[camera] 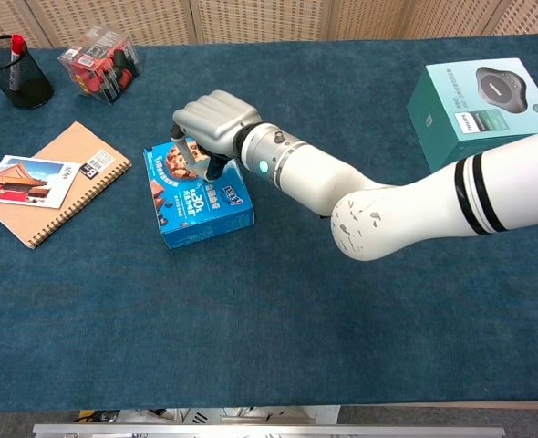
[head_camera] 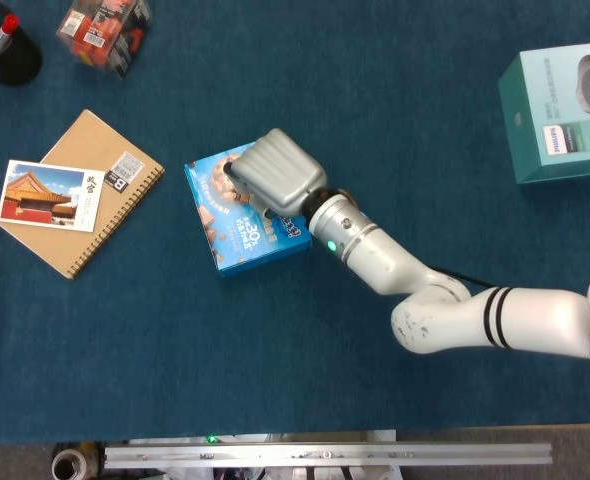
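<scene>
A blue cookie box (head_camera: 237,228) (camera: 196,210) lies flat on the blue cloth, left of the middle. My right hand (head_camera: 275,172) (camera: 212,123) hangs palm-down over the box's far end. Its fingers (camera: 181,151) curve down towards the top face, and a gap stays between them and the thumb. Whether the fingertips touch the box I cannot tell. The box is not lifted. My right arm (head_camera: 475,320) (camera: 387,210) reaches in from the right. My left hand shows in neither view.
A brown spiral notebook (head_camera: 100,160) (camera: 77,155) with a postcard (head_camera: 43,194) (camera: 27,180) on it lies to the left. A black pen cup (camera: 18,78) and a clear box of red items (camera: 100,62) stand far left. A teal carton (head_camera: 560,110) (camera: 483,100) stands far right.
</scene>
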Motion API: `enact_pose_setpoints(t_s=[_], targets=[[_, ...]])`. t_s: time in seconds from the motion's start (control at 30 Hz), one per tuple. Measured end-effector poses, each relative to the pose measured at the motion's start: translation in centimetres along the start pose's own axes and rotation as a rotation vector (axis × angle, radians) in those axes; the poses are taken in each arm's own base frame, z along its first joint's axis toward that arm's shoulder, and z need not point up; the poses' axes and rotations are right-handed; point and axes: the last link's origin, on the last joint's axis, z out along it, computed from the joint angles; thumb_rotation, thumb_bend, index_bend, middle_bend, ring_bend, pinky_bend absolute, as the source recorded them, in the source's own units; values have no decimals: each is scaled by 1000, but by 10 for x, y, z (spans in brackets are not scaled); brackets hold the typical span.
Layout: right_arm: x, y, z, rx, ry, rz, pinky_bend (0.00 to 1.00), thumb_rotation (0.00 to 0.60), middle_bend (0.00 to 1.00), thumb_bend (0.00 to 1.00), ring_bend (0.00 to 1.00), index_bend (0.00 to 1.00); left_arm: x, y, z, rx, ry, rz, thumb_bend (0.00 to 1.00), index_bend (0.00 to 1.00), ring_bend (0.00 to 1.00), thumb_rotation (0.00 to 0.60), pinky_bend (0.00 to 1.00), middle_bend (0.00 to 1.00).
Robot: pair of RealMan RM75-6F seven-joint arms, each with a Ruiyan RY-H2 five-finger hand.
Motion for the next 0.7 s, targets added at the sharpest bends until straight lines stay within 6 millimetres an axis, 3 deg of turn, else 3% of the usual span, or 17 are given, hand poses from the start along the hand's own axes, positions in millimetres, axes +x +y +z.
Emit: enact_pose_setpoints(t_s=[0.7], targets=[[-2,5,1,-10,-74,-6,1000,600,962,315,995,502,0,1,-2,1,1,-1,294,144,245,600,197,244]])
